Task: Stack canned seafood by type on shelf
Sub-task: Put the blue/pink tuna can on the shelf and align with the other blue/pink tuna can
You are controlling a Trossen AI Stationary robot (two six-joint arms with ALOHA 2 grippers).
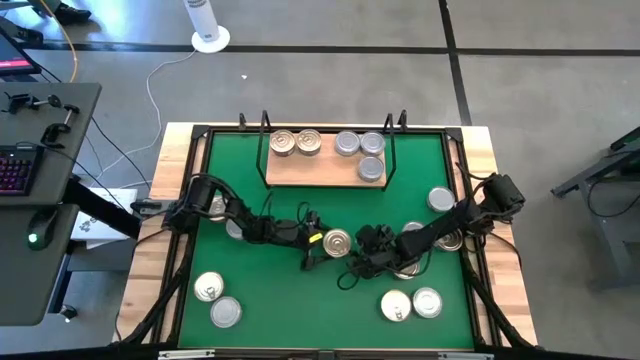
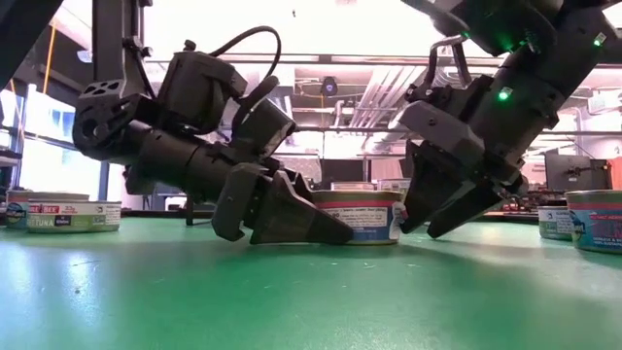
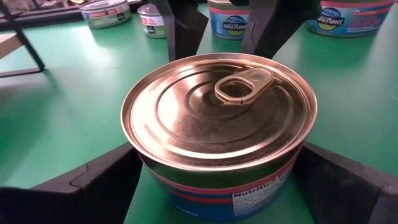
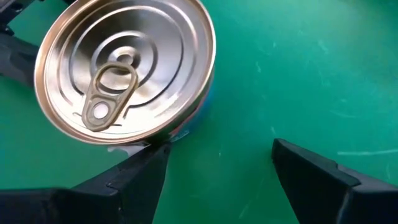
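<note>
A green mat [image 1: 320, 310] covers most of a wooden table [image 1: 505, 290], framed by a thin black rail. Grey floor surrounds the table, with a desk carrying a keyboard [image 1: 14, 170] off its left edge and a white post base [image 1: 209, 38] beyond its far edge. The low view looks across the mat into a bright room of shelving and ceiling lights.

The shelf [image 1: 325, 168] sits at the mat's far edge, centred. It carries 5 cans: 2 gold-lidded ones [image 1: 296, 143] at its left end and 3 silver-lidded ones [image 1: 360, 150] toward its right end. Loose cans lie elsewhere on the mat — 2 near the front-left corner [image 1: 217, 300], 2 near the front-right [image 1: 411, 303], several toward the right edge [image 1: 441, 200], partly under the right arm, and 2 near the left edge under the left arm.

A gold can [image 1: 337, 242] with a pull tab stands upright at the mat's middle. The left gripper [image 1: 312, 239] lies low on the mat, its fingers [image 3: 93, 186] spread to either side of this can and close to its wall; actual contact cannot be made out. The right gripper [image 1: 368, 243] is just beside the same can on the opposite side, its fingers [image 4: 311, 177] apart over bare mat, one fingertip right at the can's rim, gripping nothing.
</note>
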